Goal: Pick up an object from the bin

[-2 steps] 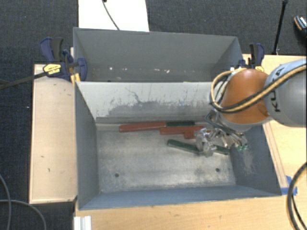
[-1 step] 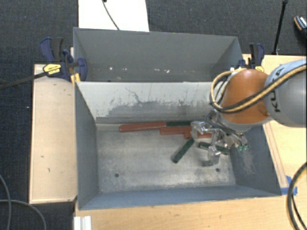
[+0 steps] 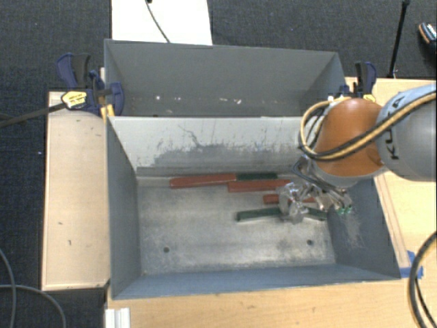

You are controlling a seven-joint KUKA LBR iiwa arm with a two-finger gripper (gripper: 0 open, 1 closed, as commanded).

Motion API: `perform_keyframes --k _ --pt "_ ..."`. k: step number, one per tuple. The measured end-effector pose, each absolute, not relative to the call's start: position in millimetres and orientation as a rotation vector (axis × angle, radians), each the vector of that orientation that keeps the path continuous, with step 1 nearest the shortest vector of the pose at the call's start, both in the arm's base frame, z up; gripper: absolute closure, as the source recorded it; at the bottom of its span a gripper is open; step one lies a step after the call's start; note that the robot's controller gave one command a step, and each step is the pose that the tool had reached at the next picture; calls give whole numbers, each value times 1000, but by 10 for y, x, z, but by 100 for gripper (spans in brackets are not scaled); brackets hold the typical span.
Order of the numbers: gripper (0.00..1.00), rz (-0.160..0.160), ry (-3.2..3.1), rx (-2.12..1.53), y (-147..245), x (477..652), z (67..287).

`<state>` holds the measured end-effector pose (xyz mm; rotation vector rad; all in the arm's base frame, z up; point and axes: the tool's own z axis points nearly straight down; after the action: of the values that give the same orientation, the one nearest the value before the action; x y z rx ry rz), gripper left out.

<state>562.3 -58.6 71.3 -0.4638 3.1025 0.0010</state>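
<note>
On the grey bin (image 3: pixel 205 251) floor, a dark green stick (image 3: pixel 259 215) lies left to right, its right end beneath the gripper (image 3: pixel 295 208), whether open or closed cannot be told; a red-brown stick (image 3: pixel 203 181) lies parallel behind.

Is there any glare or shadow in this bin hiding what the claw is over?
In the camera view the light is soft: a pale sheen on the bin floor, a faint highlight on the orange cover. In the same view the right wall under the arm is shaded, yet the dark green stick at the gripper is plain to see.
</note>
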Motion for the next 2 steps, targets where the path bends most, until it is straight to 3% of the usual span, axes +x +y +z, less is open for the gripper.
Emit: perform_keyframes --k 1,2 --pt "0 1 3104 -464 -587 5616 707" --pt "100 0 3101 -462 -588 5628 719"
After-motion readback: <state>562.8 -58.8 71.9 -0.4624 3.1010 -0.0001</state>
